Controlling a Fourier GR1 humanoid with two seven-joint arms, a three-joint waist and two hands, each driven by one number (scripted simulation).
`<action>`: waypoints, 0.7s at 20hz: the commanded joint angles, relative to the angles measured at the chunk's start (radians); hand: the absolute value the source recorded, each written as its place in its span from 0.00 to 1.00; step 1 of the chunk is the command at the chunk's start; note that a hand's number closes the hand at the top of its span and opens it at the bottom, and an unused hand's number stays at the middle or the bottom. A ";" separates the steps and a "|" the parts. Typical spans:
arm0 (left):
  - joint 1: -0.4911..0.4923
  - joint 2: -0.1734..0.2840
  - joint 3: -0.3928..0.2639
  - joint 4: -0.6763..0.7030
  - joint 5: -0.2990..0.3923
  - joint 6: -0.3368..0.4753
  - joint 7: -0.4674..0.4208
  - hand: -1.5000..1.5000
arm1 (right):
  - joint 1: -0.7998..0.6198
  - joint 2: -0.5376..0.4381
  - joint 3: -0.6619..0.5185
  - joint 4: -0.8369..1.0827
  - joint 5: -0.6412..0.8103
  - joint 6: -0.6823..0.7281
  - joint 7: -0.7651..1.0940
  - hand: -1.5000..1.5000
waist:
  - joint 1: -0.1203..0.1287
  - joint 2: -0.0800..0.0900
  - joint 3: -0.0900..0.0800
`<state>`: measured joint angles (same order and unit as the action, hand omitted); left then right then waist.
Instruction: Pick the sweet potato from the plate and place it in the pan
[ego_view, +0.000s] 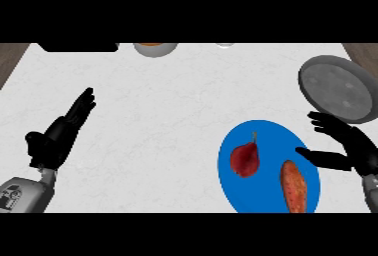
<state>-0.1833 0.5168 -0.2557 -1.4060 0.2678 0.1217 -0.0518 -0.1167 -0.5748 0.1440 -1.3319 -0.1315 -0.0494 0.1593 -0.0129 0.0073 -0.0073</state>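
An orange sweet potato lies on the right part of a blue plate, lengthwise toward the lower edge. A dark red pear lies to its left on the same plate. The grey pan sits at the counter's right edge, above the plate. My right hand is open at the plate's right rim, thumb pointing left just above the sweet potato's top end, fingers toward the pan. My left hand rests open at the left, fingers up.
A bowl with orange contents and a black object stand at the counter's far edge, with a small pale item beside them. The white marble counter stretches between my hands.
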 joint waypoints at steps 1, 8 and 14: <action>0.007 0.003 -0.017 -0.040 0.008 -0.007 0.074 0.50 | 0.109 0.004 -0.048 0.054 0.142 -0.235 -0.056 1.00 | -0.011 -0.012 0.009; 0.019 -0.044 -0.030 -0.152 -0.026 0.021 0.196 0.50 | 0.293 -0.069 -0.009 -0.150 0.138 -0.100 0.038 0.00 | 0.005 -0.010 0.006; 0.032 -0.058 -0.044 -0.141 -0.064 0.025 0.169 0.50 | 0.184 -0.200 0.085 -0.265 0.239 0.025 0.370 0.00 | 0.019 -0.007 0.005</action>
<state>-0.1615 0.4766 -0.2891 -1.5503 0.2226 0.1440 0.1169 0.1159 -0.7096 0.1930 -1.5394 0.0728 -0.1065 0.3685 -0.0022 -0.0017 -0.0019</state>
